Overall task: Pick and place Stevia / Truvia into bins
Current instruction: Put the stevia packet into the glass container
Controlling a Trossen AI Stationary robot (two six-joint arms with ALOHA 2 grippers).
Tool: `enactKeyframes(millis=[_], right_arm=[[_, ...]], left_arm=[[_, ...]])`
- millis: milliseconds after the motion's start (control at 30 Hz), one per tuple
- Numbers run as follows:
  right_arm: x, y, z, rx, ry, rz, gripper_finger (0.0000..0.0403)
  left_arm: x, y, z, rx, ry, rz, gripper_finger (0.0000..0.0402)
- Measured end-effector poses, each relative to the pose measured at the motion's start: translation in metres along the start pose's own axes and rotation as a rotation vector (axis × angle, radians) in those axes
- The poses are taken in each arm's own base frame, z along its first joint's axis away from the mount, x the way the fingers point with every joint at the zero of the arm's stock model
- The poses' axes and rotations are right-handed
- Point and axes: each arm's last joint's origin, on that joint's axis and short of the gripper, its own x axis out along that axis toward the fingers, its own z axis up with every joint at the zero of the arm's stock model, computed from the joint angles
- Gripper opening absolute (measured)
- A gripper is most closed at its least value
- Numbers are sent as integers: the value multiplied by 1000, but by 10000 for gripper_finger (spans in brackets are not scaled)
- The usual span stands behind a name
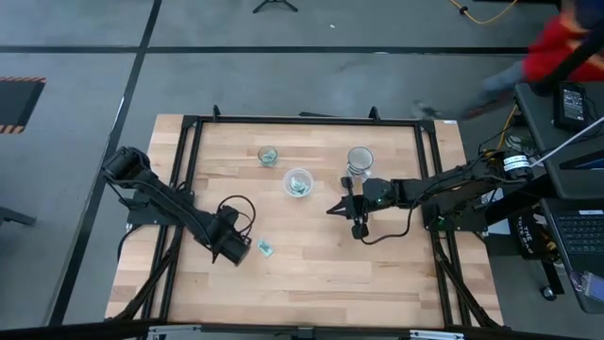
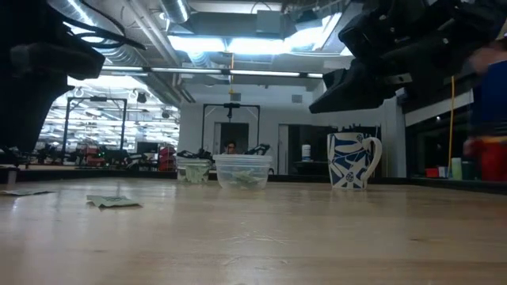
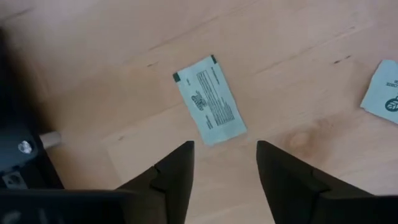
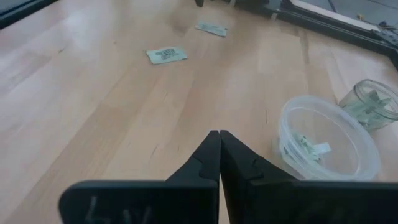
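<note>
A pale green and white sachet (image 3: 209, 99) lay flat on the wooden desk (image 1: 311, 274), printed side up, just ahead of the left gripper (image 3: 225, 163). That gripper's two dark fingers (image 3: 176, 173) stood apart above the desk, holding nothing, with the sachet's near corner just beyond the gap between them. A second sachet (image 3: 384, 88) lay farther off at the edge of the left wrist view. From above, one sachet (image 1: 265, 249) showed just beside the left gripper (image 1: 242, 249), in the front left part of the desk.

Toward the back of the desk stood the bins: a small clear cup (image 1: 268, 156) and, near it, a wider whitish cup (image 1: 298, 182). Both held sachets. In the right wrist view the wide cup (image 4: 328, 145) had a sachet lying at its bottom, and the small cup (image 4: 371, 103) sat behind it.

The right gripper (image 1: 332, 210) hovered near the middle of the desk, just beside the wide cup, its fingers (image 4: 205, 158) pressed together and empty. A blue-and-white patterned mug (image 2: 352, 160) stood at the back right of the desk. A person in red (image 1: 566, 47) showed blurred beyond the desk's far right corner.
</note>
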Motion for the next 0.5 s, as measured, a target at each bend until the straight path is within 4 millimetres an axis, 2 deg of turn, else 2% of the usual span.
enactKeyframes(millis=[267,500], right_arm=[[0,1,-3,0,36,10,6],[0,3,-6,4,60,37,6]], left_arm=[[8,-9,-3,-38,2,-27,174],[24,-14,-7,-27,-6,41,173]])
